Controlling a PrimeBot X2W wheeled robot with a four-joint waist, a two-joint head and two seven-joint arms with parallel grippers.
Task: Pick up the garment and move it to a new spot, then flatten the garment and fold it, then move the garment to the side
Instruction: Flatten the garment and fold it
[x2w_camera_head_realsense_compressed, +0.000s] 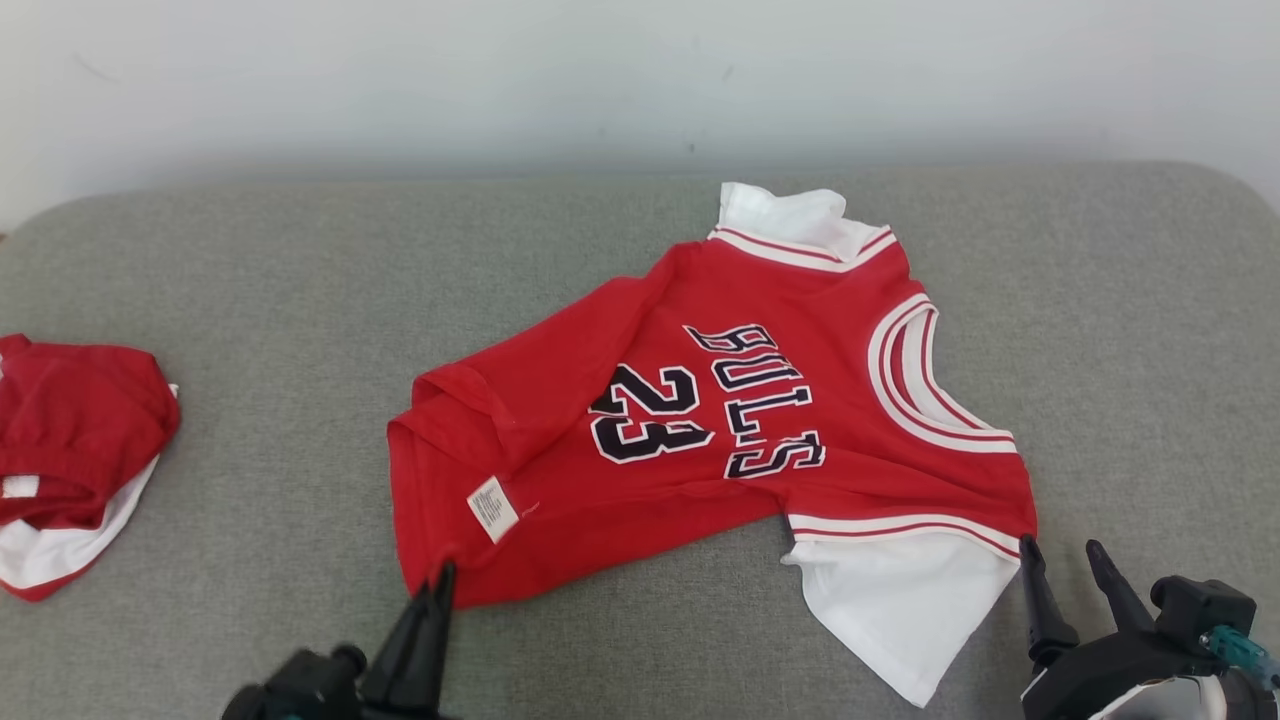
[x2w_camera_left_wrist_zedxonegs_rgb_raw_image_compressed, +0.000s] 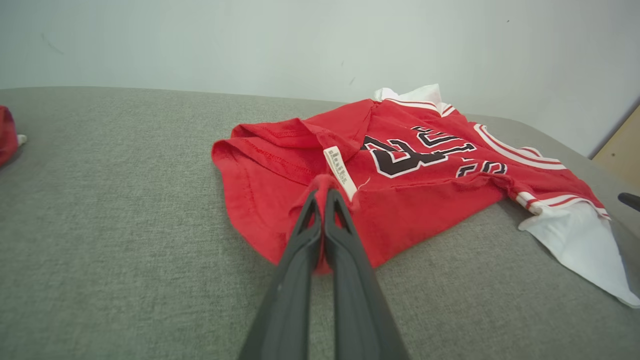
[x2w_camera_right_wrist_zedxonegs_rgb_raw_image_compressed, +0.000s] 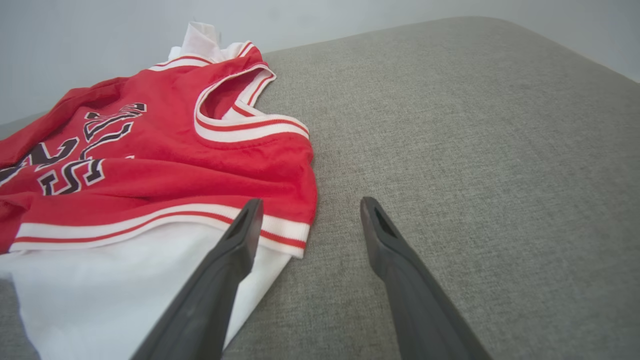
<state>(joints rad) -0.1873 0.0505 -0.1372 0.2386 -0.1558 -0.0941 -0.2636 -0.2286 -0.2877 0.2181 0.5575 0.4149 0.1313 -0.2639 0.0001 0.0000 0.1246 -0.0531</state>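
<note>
Dark fingers of the left gripper (x2w_camera_head_realsense_compressed: 443, 578) rise from the bottom edge of the head view, pressed together on the near hem corner of the garment (x2w_camera_head_realsense_compressed: 700, 420), and in the left wrist view a small ridge of red cloth is bunched up between the closed tips of that gripper (x2w_camera_left_wrist_zedxonegs_rgb_raw_image_compressed: 322, 192), just beside the white care label (x2w_camera_left_wrist_zedxonegs_rgb_raw_image_compressed: 340, 172). At the lower right, the right gripper (x2w_camera_head_realsense_compressed: 1060, 548) has its two fingers spread apart with nothing between them. One tip is at the edge of the red-and-white striped band where the near white sleeve (x2w_camera_head_realsense_compressed: 900, 610) begins; whether it touches the cloth I cannot tell. The right wrist view shows the same gripper (x2w_camera_right_wrist_zedxonegs_rgb_raw_image_compressed: 311, 202) with one finger over the sleeve and the other over bare cushion. The garment, a red basketball jersey with black "BULLS" and "23" lettering and white sleeves, lies mostly flat in the middle of the grey fabric cushion (x2w_camera_head_realsense_compressed: 250, 330), hem toward the robot's left, neck opening toward its right, far sleeve toward the pale wall (x2w_camera_head_realsense_compressed: 600, 80). The hem end is rumpled and partly folded over. Well apart, at the left edge of the cushion, sits a second red and white garment (x2w_camera_head_realsense_compressed: 70, 430), bunched up
</note>
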